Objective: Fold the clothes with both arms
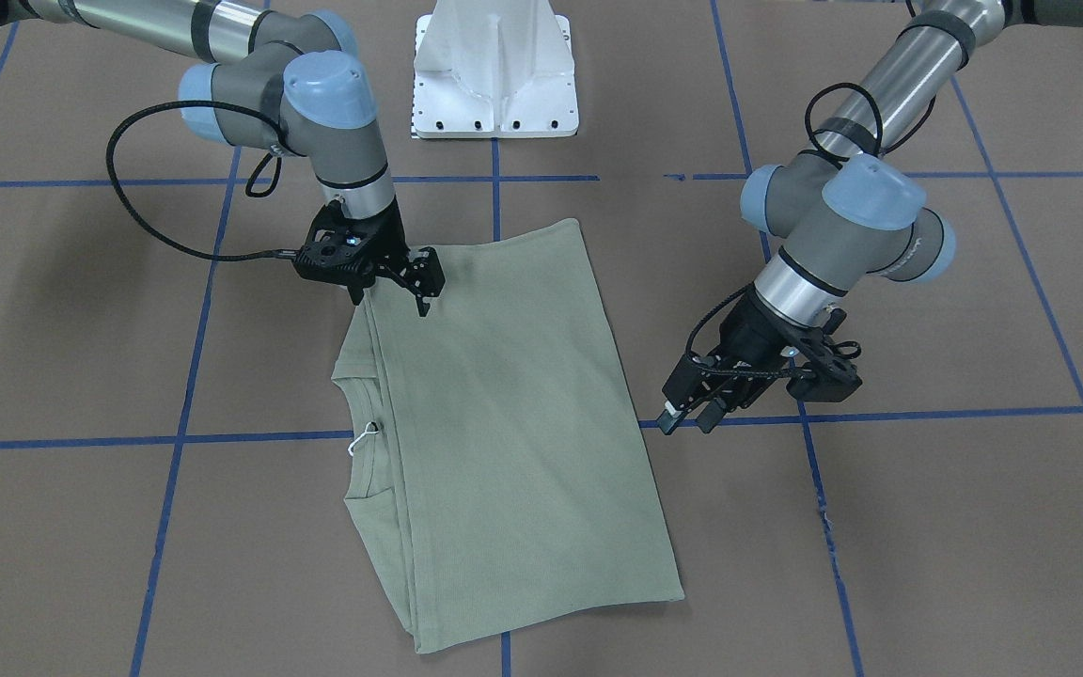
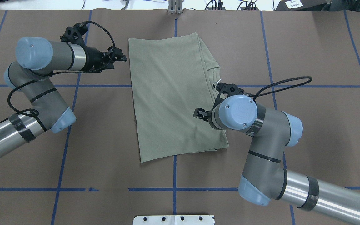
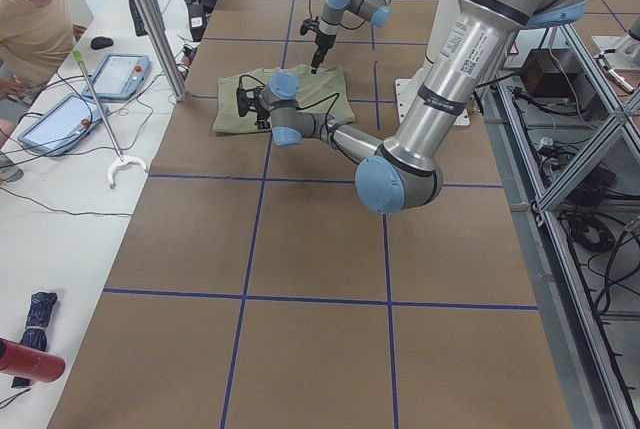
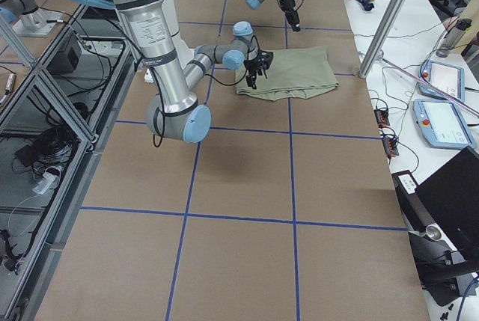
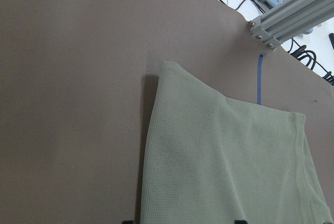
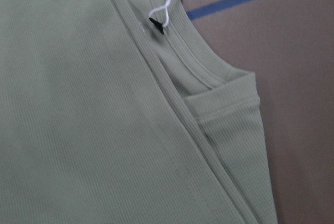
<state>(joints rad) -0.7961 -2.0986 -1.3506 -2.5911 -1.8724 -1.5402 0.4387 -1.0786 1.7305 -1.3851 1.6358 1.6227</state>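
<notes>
The left gripper (image 1: 687, 423) and right gripper (image 1: 391, 299) both have their fingers spread and hold nothing. A shallow pinch could catch only the top layer of the shirt (image 1: 504, 404), pulling the fold open.

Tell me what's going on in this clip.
A two-armed robot is folding a sage-green shirt. It lies flat on the table, folded into a long panel, collar and white tag showing along one edge. Neither gripper holds it: the right gripper is open over one corner, the left gripper open beside the shirt, above the table.
</notes>
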